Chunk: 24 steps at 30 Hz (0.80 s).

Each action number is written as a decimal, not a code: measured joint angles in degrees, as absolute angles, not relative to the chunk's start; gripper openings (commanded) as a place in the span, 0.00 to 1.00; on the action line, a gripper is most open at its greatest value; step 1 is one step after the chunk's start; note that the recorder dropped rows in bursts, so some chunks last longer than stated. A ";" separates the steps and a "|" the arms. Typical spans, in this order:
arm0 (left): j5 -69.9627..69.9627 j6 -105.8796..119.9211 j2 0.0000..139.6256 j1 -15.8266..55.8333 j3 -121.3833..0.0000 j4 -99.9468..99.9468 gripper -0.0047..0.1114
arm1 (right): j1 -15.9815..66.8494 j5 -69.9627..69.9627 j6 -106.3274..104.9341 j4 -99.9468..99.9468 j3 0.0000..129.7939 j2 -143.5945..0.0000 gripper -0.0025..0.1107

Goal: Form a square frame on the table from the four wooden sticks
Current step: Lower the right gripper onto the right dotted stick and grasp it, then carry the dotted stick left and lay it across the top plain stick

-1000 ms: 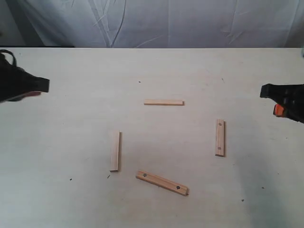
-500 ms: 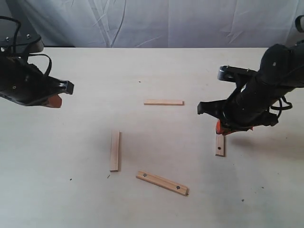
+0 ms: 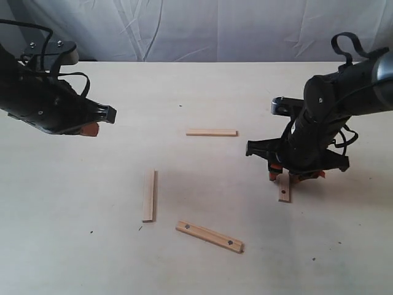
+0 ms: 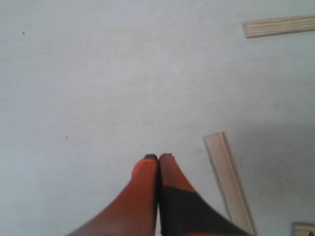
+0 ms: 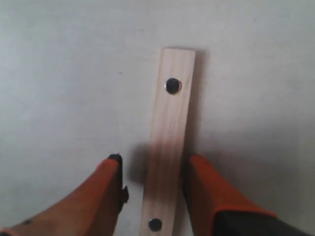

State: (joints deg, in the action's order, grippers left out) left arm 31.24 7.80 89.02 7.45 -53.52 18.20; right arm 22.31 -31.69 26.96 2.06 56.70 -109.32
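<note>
Four pale wooden sticks lie apart on the cream table [image 3: 184,86]; no square frame exists. One plain stick [image 3: 211,132] lies crosswise at the middle back. Another plain stick [image 3: 148,195] [image 4: 229,182] lies lengthwise at the left. A dotted stick [image 3: 209,236] lies slanted at the front. A second dotted stick [image 3: 284,188] [image 5: 170,132] is at the right, partly hidden by my right arm. My right gripper [image 3: 293,176] [image 5: 153,164] is open, its orange fingers [image 5: 209,191] straddling that stick, a gap on one side. My left gripper [image 3: 91,128] [image 4: 158,158] is shut and empty above bare table.
A white cloth [image 3: 202,27] hangs behind the table's far edge. A few tiny dark specks [image 3: 91,232] dot the surface. The end of another stick [image 4: 304,229] shows at a corner of the left wrist view.
Both arms have come in from the sides. My right gripper moved over the right dotted stick and now straddles it. My left gripper advanced toward the middle, still shut.
</note>
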 measured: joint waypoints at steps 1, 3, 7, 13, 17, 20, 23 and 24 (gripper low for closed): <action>31.08 7.80 88.96 7.45 -53.52 18.20 0.04 | 22.31 -31.69 26.96 2.06 56.70 -109.85 0.37; 30.85 7.80 89.05 7.45 -53.52 18.35 0.04 | 22.34 -31.84 26.96 1.95 56.75 -109.95 0.32; 30.41 7.80 89.05 7.45 -53.52 18.90 0.04 | 22.34 -32.00 26.96 1.74 56.84 -110.20 0.08; 29.96 7.80 89.05 7.45 -53.52 19.30 0.04 | 22.34 -34.81 27.21 1.74 58.80 -110.15 0.02; 29.39 7.80 89.05 7.45 -53.52 19.43 0.04 | 23.30 -38.70 25.27 2.87 67.22 -108.34 0.02; 28.44 7.80 89.05 7.45 -53.52 19.59 0.04 | 26.28 -40.73 23.89 4.21 74.80 -112.73 0.02; 28.35 7.80 89.05 7.45 -53.52 20.02 0.04 | 27.26 -44.23 22.03 4.81 81.72 -119.20 0.02; 28.35 7.69 89.05 7.45 -53.52 20.19 0.04 | 27.26 -44.50 21.91 4.81 82.75 -120.21 0.02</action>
State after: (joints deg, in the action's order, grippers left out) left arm 28.35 7.69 89.05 7.45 -53.52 20.19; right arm 27.26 -44.50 21.91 4.81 82.75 -120.21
